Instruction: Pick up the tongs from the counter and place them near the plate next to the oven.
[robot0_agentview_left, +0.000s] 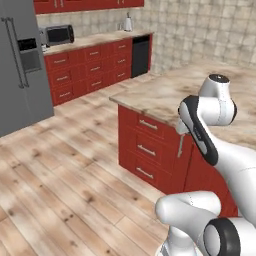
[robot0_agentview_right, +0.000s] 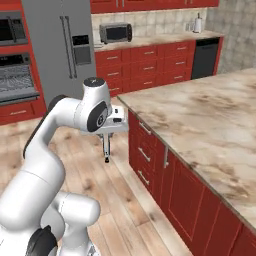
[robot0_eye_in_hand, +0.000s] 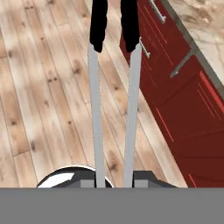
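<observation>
Vertically, tongs (robot0_agentview_right: 106, 146) hang tips-down from tool (robot0_agentview_right: 106, 134), above floor (robot0_agentview_right: 125, 210)

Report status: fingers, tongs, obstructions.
Gripper shut on slim silvery black-tipped tongs, hanging over wood floor. Beside red island cabinets. Path open.

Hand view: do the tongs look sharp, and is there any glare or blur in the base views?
Hand view: the tongs are crisp, evenly lit, silvery arms with dark tips, no glare. Right base view: they look small and soft-edged under the gripper; the counter is flatly lit, no hard shadows. Left base view: the fridge is dull, without reflections.
</observation>
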